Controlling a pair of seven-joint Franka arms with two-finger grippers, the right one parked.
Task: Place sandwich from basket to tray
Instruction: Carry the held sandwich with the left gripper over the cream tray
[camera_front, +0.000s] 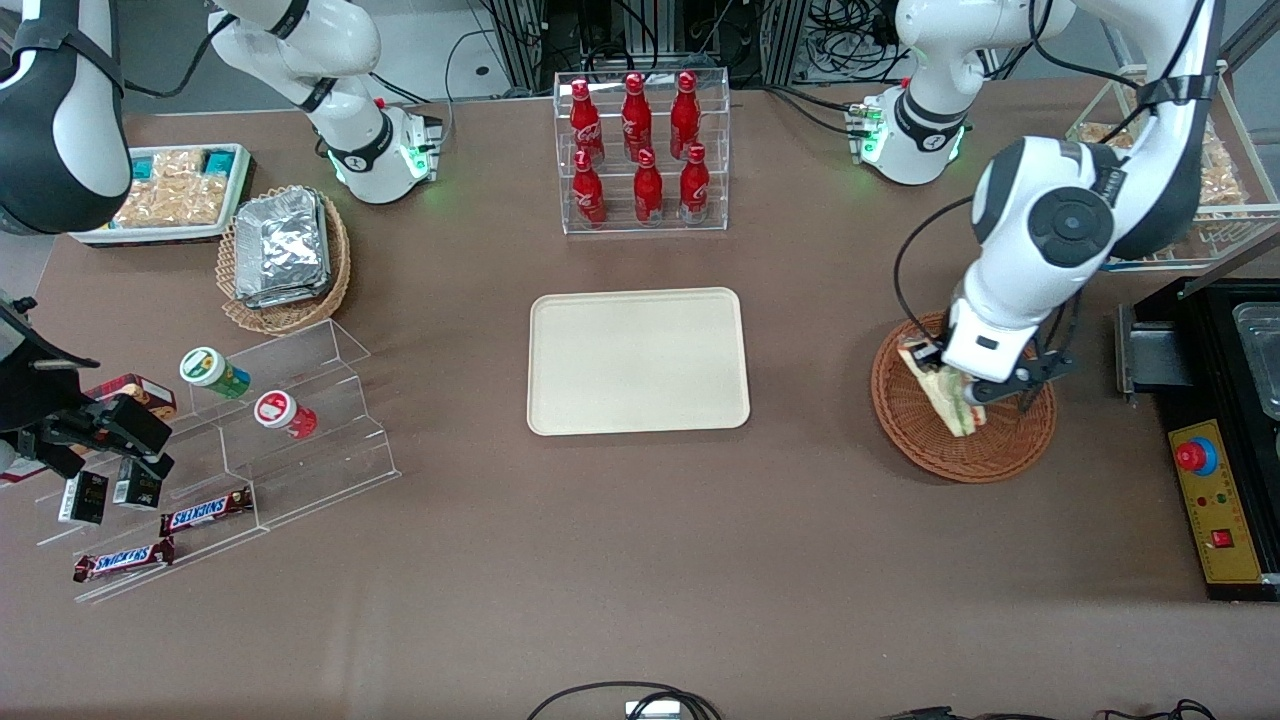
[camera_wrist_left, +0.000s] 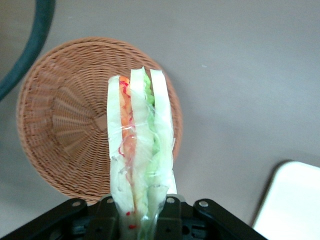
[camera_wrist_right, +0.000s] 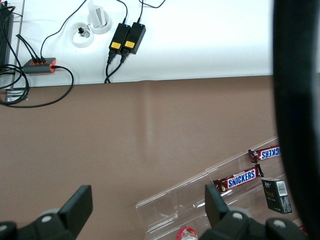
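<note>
Sandwich: small triangular wedge sandwich (camera_wrist_left: 140, 150) of pale bread in clear wrap, with orange, red and green filling along its edge; it is held upright above the basket, not resting in it.
Pincer: the left arm's pincer (camera_wrist_left: 141, 212) is clamped on the wedge's narrow end, one black finger (camera_wrist_left: 171, 216) pressed to each bread face.
Pincer position: it hangs over the basket at the working arm's end of the counter.
Basket: large round shallow reddish-brown woven wicker basket (camera_front: 925, 435); the wrist view shows its bare woven floor under the sandwich.
Tray: flat cream-beige rectangular tray (camera_front: 638, 361) with rounded corners and a low rim, at the counter's middle, well apart from the basket.
Counter: brown counter (camera_front: 640, 560) carrying everything.
Front view only: the sandwich (camera_front: 945, 390) shows as a pale wedge partly covered by the white wrist, its striped edge toward the camera; the whole tray is seen here.
Wrist view only: the grip itself, the three bread layers and the crinkled wrap; only one rounded corner of the tray (camera_wrist_left: 290, 205) shows.
Bottles: six red bottles (camera_front: 640, 150) in a clear tiered rack, farther from the front camera than the tray.
Parked end: smaller tan wicker basket of silver foil packs (camera_front: 283, 250), clear stepped stand with Snickers bars (camera_front: 205, 512).
Right wrist view: bare counter, a clear stand and Snickers bars (camera_wrist_right: 242, 179); no sandwich, basket or tray.
</note>
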